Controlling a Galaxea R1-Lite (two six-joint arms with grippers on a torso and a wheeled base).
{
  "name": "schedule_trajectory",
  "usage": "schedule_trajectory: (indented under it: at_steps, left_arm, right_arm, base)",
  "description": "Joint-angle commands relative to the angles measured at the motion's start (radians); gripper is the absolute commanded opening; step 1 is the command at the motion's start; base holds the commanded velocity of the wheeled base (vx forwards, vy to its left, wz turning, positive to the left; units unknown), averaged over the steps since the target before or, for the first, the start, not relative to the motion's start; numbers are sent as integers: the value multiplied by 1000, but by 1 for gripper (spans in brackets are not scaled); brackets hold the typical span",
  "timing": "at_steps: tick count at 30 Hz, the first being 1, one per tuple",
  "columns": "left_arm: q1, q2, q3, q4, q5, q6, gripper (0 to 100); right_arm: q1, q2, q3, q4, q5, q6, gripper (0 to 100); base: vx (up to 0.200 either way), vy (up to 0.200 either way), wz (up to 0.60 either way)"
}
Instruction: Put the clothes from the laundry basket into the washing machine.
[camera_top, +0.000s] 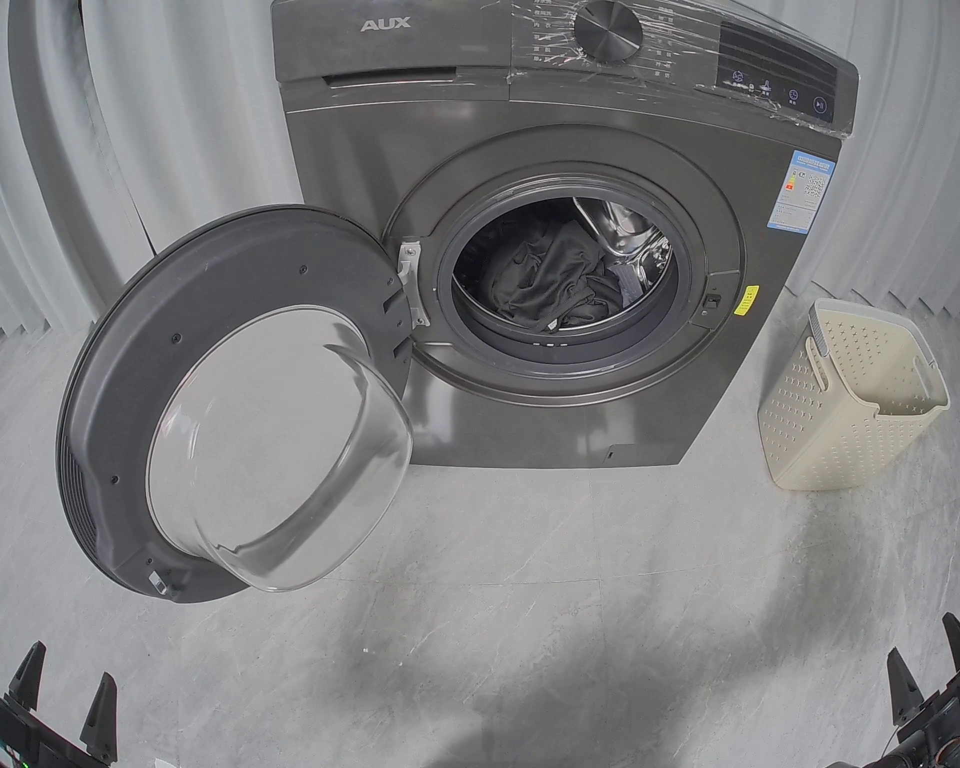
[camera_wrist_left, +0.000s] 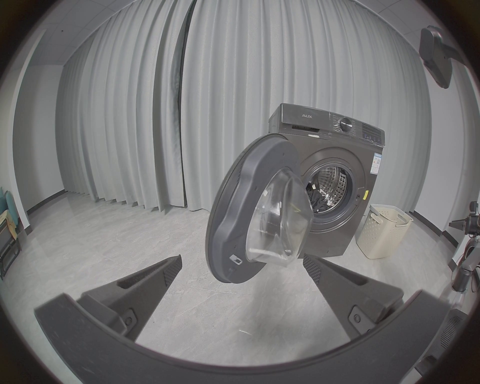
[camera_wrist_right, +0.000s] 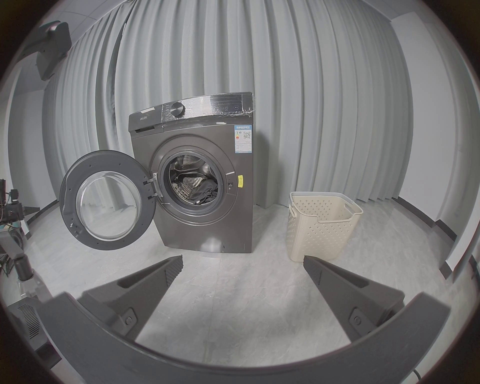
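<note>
Item count: we see one front-loading washing machine (camera_top: 350, 160), one round door (camera_top: 130, 380), one laundry basket (camera_top: 840, 430) and two hands. The clothes (camera_top: 545, 275) form one dark heap; we cannot tell how many pieces it contains.

1. Washing machine. In the head view it stands on the grey floor (camera_top: 560, 600) at 12 o'clock, in front of pale curtains (camera_top: 170, 110). One control dial (camera_top: 608, 28) sits on its top panel.

2. Door. It is swung fully open on the hinge at 9 o'clock of the drum opening. Its clear glass bowl (camera_top: 270, 440) faces outward.

3. Clothes. The heap lies inside the drum (camera_top: 630, 225), reaching in the head view from the bottom of the opening to near its top.

4. Laundry basket. This cream, perforated basket stands upright on the floor at 4 o'clock of the drum opening, near the machine but apart from it. We see its perforated inner walls.

5. Left hand (camera_top: 65, 690). It sits at 7 o'clock of the head view, well apart from the door. In its wrist view the left hand (camera_wrist_left: 241, 260) has both fingers spread wide. It grips nothing and touches nothing.

6. Right hand (camera_top: 925, 665). It sits at 5 o'clock of the head view, well apart from the basket. In its wrist view the right hand (camera_wrist_right: 242, 260) is equally wide apart and free of any object.
</note>
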Motion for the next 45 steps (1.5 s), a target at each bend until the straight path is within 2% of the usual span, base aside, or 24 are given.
schedule_trajectory:
  at_steps: [1,10,17,21,25,26,27,30,31,32,33,41,45]
  left_arm:
    - [1,-8,18,-1,2,0,100]
    - [1,-10,18,-1,2,1,100]
    - [1,-10,18,-1,2,1,100]
    - [4,-10,18,2,2,17,100]
    - [1,0,-61,-33,-10,0,100]
    - [-7,29,-202,-5,-43,-6,100]
    - [-10,64,-254,29,-59,-6,100]
    - [-10,207,-340,68,-125,-5,100]
    - [-8,214,-341,67,-130,-5,100]
    - [-5,316,-370,38,-167,-5,100]
    - [-5,357,-380,21,-181,0,100]
    - [-36,694,-452,-166,-228,4,100]
    - [-42,840,-469,-272,-293,4,100]
  right_arm:
    - [0,-10,18,0,0,0,100]
    - [0,-12,18,0,0,0,100]
    - [0,-12,18,0,0,2,100]
    - [0,-12,18,0,-1,2,100]
    - [0,-12,18,0,0,2,100]
    - [0,-12,18,0,0,2,100]
    - [0,-12,18,0,0,2,100]
    - [0,-12,18,0,-1,2,100]
    - [0,-12,18,0,-1,2,100]
    - [2,-12,18,0,-1,2,100]
    - [2,-12,18,0,-1,2,100]
    - [2,-12,18,0,-1,2,100]
    - [2,-12,18,0,-1,2,100]
  base:
    - [0,200,0]
    - [0,200,0]
    - [0,0,0]
    - [0,0,0]
    - [0,0,0]
    - [0,0,0]
    - [0,0,0]
    - [0,0,0]
    - [0,0,0]
    - [0,0,0]
    - [0,0,0]
    - [0,0,0]
    - [0,0,0]
